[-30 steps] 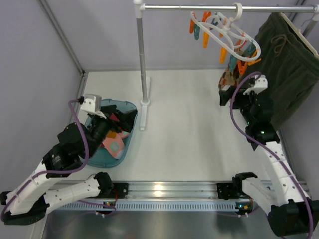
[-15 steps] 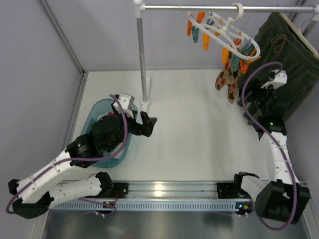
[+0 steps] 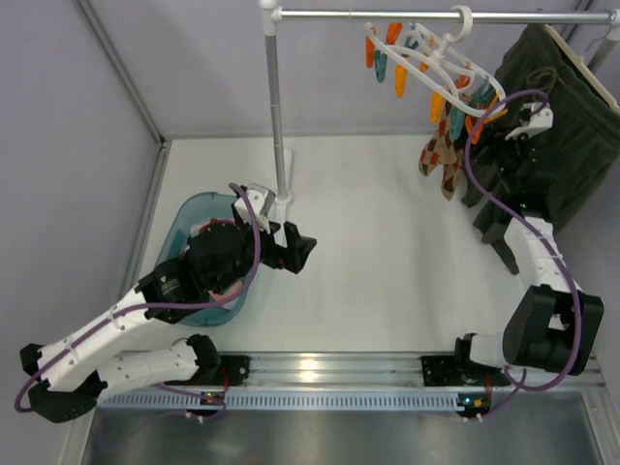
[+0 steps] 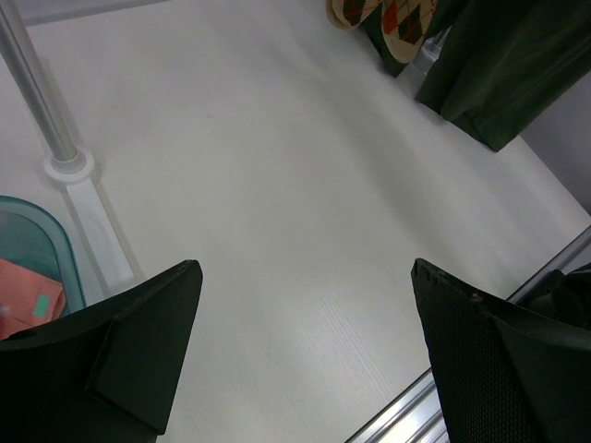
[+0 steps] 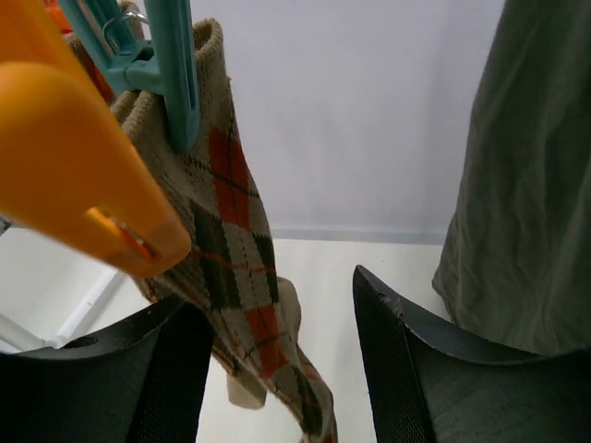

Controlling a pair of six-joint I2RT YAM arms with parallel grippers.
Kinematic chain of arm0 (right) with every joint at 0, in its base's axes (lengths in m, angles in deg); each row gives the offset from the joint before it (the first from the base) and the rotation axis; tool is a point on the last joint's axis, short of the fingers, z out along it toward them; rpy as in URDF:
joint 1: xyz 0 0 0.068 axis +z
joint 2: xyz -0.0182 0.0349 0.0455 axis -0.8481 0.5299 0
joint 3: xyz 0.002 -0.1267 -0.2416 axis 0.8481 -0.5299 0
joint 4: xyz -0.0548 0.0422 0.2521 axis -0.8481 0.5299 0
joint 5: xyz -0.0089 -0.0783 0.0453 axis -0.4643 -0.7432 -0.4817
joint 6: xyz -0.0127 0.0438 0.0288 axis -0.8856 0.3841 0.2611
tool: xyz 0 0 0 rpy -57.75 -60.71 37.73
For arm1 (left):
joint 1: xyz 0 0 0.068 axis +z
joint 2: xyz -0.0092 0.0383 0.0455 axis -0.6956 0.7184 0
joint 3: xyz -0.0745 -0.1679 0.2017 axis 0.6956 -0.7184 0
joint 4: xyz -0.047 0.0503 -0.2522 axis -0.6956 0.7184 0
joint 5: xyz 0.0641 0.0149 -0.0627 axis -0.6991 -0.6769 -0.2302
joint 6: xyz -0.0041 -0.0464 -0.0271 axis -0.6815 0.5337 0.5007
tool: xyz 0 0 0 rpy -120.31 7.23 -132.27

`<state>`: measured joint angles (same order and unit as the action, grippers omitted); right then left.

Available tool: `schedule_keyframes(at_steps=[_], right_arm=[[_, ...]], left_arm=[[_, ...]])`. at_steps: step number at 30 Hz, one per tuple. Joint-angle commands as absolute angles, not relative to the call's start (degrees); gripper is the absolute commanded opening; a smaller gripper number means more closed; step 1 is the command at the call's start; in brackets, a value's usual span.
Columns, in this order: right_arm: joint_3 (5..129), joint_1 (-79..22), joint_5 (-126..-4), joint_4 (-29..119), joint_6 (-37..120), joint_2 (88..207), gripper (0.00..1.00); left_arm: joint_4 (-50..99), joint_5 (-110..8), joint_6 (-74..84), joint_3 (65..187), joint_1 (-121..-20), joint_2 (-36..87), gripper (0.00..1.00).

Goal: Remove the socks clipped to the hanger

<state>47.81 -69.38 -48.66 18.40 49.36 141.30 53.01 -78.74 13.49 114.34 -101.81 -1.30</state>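
- Left arm reaches out low from its near-left base, forearm over the teal basin (image 3: 191, 207), with the left tool (image 3: 297, 249) out past the basin's right rim above bare tabletop (image 3: 378, 271).
- Its jaws are spread wide and hold nothing.
- Right arm stands tall on the far right, its wrist lifted right beside the hanger (image 3: 438, 60) on the rail (image 3: 387, 15).
- The right tool (image 5: 272, 295) has its jaws parted, with the argyle socks (image 3: 441, 155) hanging in the gap just ahead. No pinch on them shows.
- Those socks hang from a teal clothespin (image 5: 175, 65), left of the dark olive garment (image 3: 572, 126).
- Against half a second ago, the left tool has edged further right, away from the basin.
- The right wrist has climbed higher and closer to the hanger, and the argyle socks are still clipped.
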Motion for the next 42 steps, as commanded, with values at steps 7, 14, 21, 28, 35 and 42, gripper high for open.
schedule_keyframes(at_steps=[7,14,21,28,35,42], right_arm=[[51.73,-67.94,-43.04,3.49,52.00,146.74,0.19],[42.77,-67.41,-54.19,-0.12,52.17,135.94,0.00],[37.14,-63.29,-60.35,7.08,48.31,123.28,0.00],[36.17,-41.52,-77.57,16.13,37.51,117.12,0.00],[40.47,-25.06,-94.18,19.22,27.75,121.94,0.00],[47.59,-15.74,-100.26,22.64,28.70,127.92,0.00]], left_arm=[[51.23,-73.28,15.70,118.35,-101.73,-1.56,0.99],[47.54,-62.84,17.28,123.89,-101.73,0.72,0.99],[45.07,-63.86,18.60,129.42,-101.64,3.18,0.99],[45.42,-65.80,16.49,140.83,-101.73,11.88,0.99],[45.69,-70.71,12.80,149.99,-101.73,20.67,0.99],[44.55,-71.87,11.13,149.39,-99.80,27.53,0.99]])
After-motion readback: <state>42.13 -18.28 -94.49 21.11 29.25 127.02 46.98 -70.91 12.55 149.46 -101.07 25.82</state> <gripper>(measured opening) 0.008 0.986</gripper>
